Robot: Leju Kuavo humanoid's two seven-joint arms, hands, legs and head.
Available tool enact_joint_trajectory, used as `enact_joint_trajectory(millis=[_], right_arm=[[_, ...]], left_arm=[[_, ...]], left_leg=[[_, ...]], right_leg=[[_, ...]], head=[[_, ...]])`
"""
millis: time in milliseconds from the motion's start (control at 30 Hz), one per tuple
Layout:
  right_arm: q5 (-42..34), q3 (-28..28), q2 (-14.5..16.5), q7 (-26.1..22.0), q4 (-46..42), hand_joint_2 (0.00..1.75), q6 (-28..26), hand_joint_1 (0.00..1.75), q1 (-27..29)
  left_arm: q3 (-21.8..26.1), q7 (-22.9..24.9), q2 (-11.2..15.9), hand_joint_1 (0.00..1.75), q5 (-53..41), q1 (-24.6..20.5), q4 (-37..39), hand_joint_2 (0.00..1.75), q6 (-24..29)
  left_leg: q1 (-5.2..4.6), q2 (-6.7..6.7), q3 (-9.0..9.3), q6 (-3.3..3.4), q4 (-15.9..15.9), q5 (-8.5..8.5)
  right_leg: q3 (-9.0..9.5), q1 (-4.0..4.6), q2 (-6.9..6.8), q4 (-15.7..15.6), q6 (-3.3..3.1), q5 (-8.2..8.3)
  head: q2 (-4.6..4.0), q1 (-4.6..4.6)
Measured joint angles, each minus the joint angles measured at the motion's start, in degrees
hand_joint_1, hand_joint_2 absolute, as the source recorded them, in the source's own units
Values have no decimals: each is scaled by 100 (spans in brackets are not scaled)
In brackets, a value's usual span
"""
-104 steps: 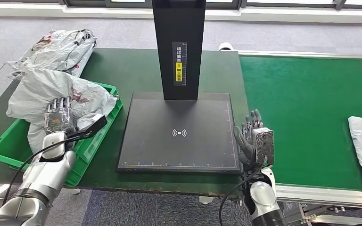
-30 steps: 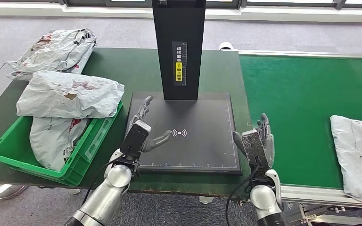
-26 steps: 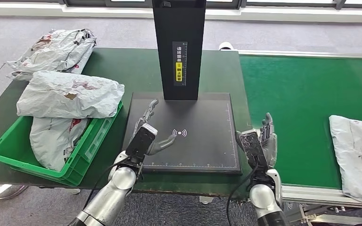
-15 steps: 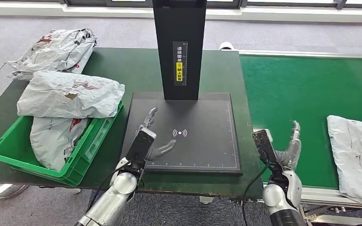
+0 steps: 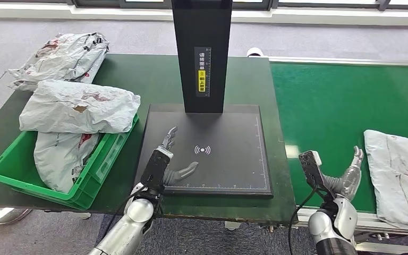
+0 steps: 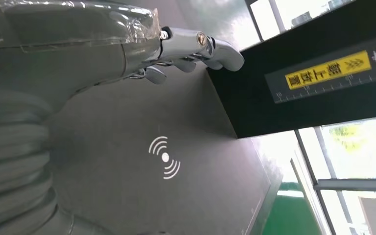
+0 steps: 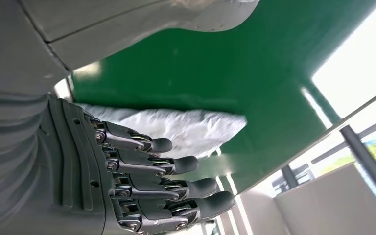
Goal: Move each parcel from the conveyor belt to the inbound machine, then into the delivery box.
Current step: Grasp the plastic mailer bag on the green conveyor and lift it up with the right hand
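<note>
A dark green table [image 5: 149, 79] stands on the left and a bright green conveyor belt [image 5: 329, 101] runs off to the right. In the middle of the table sits the inbound machine [image 5: 212, 127], a flat black scanning plate with a white wireless symbol [image 5: 202, 150] and a tall black post [image 5: 202, 53] rising from its far edge, bearing a yellow label.

The robot's left hand [image 5: 164, 162] rests over the near left corner of the black plate, palm low, fingers [image 5: 170, 135] stretched apart toward the post and thumb pointing at the symbol; it holds nothing. The left wrist view shows its silver fingertips [image 6: 210, 46] spread above the plate, close to the foot of the post.

The right hand [image 5: 345, 175] is over the near edge of the conveyor belt, fingers spread and empty, just left of a grey plastic parcel [image 5: 398, 175] lying on the belt at the right; whether they touch is unclear. In the right wrist view the dark fingers [image 7: 171, 169] extend toward that parcel [image 7: 186, 129].

At the left edge of the table a green delivery box [image 5: 93, 175] holds two crumpled grey parcels, one [image 5: 77, 106] stacked across the other [image 5: 58, 156]. A further grey parcel [image 5: 66, 53] lies on the table's far left corner.
</note>
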Motion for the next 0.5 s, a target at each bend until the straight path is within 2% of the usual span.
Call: enact_joint_trajectory(millis=[233,500], right_arm=[[666,-506,-278,389,364,175,-211,0,81],[1150,-889,-329,602,437,175,-104,0,239]], left_arm=[[42,64,-12,0,107,67,-15,175,-110],[136,138,-28,0,119,113,-80,175,-111]], left_leg=[[-1,-2,-1,10,2,-5],[-1,1,0,13,1,-7]], right_leg=[[1,-11,-2,0,4,-3],[0,-10,-1,0,6,-4]], head=[[1,0],[1,0]])
